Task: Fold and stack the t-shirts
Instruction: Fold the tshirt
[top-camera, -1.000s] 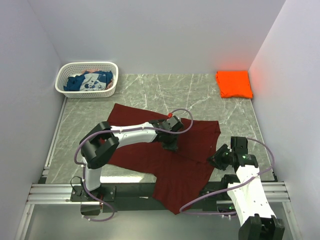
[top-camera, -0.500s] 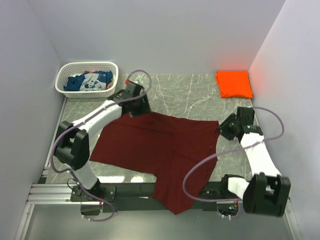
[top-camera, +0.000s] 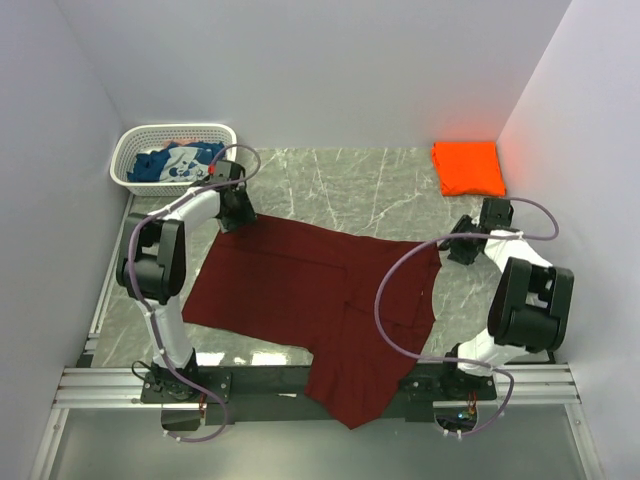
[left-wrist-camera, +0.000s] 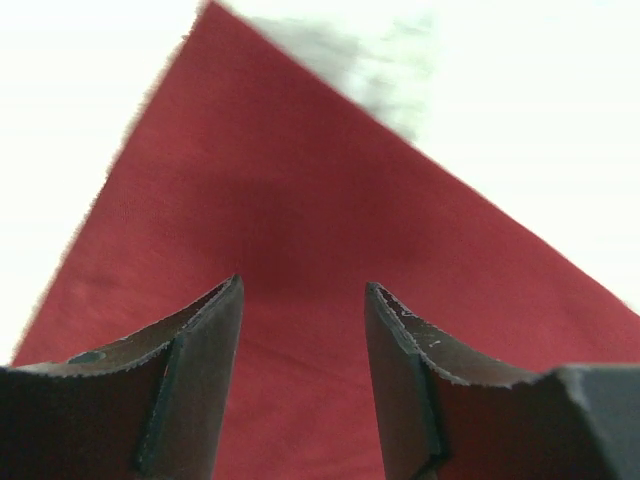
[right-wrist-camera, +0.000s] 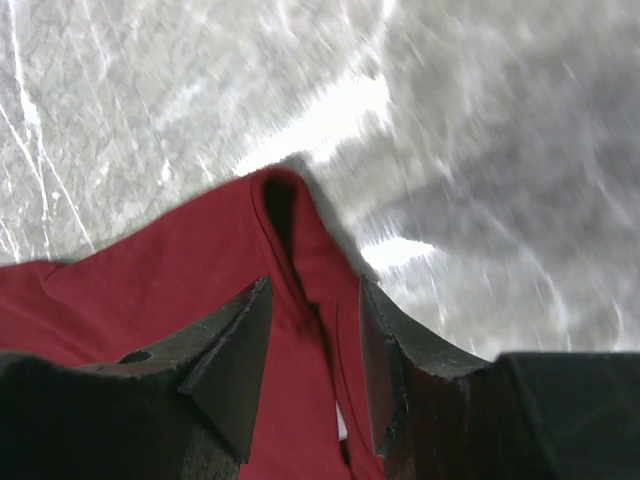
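Observation:
The maroon t-shirt (top-camera: 310, 290) lies spread across the marble table, its lower part hanging over the near edge. My left gripper (top-camera: 237, 213) is at its far left corner, jaws open over the cloth (left-wrist-camera: 300, 180), as the left wrist view (left-wrist-camera: 303, 290) shows. My right gripper (top-camera: 455, 250) is at the shirt's far right corner, open, with a raised fold of maroon cloth (right-wrist-camera: 290, 240) between its jaws in the right wrist view (right-wrist-camera: 315, 290). The orange t-shirt (top-camera: 468, 167) lies folded at the back right corner. The blue printed t-shirt (top-camera: 180, 163) lies in the basket.
The white lattice basket (top-camera: 135, 140) stands at the back left corner. Bare marble table (top-camera: 350, 185) lies between the basket and the orange shirt. Walls close in the left, back and right sides. The metal frame rail (top-camera: 110, 385) runs along the near edge.
The left arm swung outward from the middle of the shirt to its far left corner, and the right arm moved from the right edge to the far right corner. The maroon shirt lies as it did before; the left gripper went further left in the last half second.

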